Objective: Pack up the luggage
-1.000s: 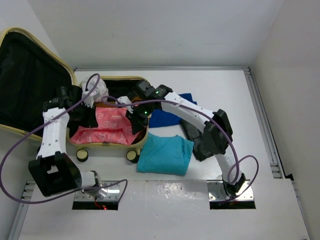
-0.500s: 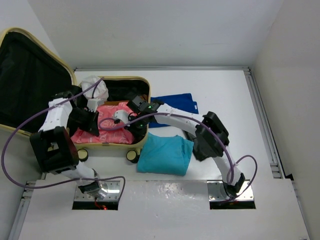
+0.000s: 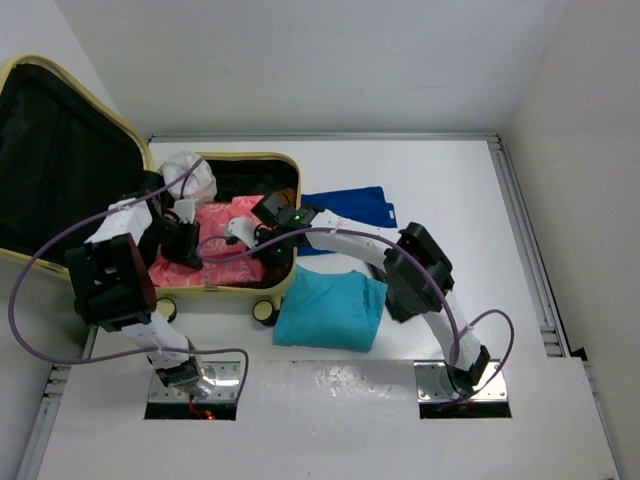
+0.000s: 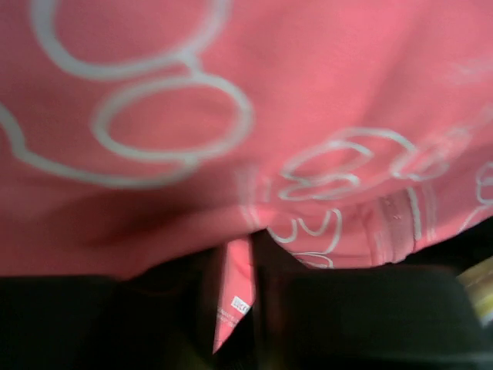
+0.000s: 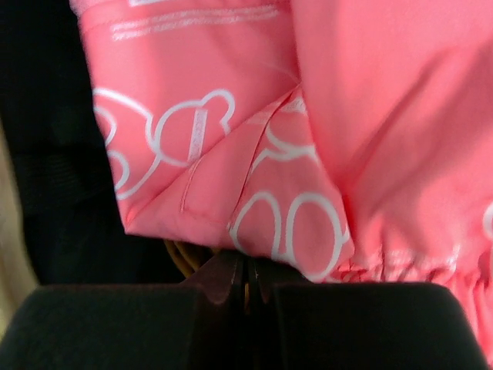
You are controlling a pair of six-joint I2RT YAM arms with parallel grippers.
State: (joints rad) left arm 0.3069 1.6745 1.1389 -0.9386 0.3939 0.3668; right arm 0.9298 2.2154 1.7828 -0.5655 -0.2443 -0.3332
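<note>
luggage (image 3: 240,157) is sitting open at table's 10 o'clock; left gripper (image 4: 239,308) is slightly open at the pink top (image 3: 215,262), right gripper (image 5: 246,281) is closed at its hem, maybe missing cloth, so tucking is risking lopsided bunching.

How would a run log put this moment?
step: packing; luggage: open; pink garment: inside; left fingers: slightly open at it; right fingers: shut at its edge

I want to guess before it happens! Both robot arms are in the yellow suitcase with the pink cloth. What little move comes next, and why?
Probably the left tool should close on the pink cloth with white ring prints. It pinches nothing yet, and the cloth already lies inside the pale yellow hard-shell suitcase. A folded teal garment waits outside.
</note>
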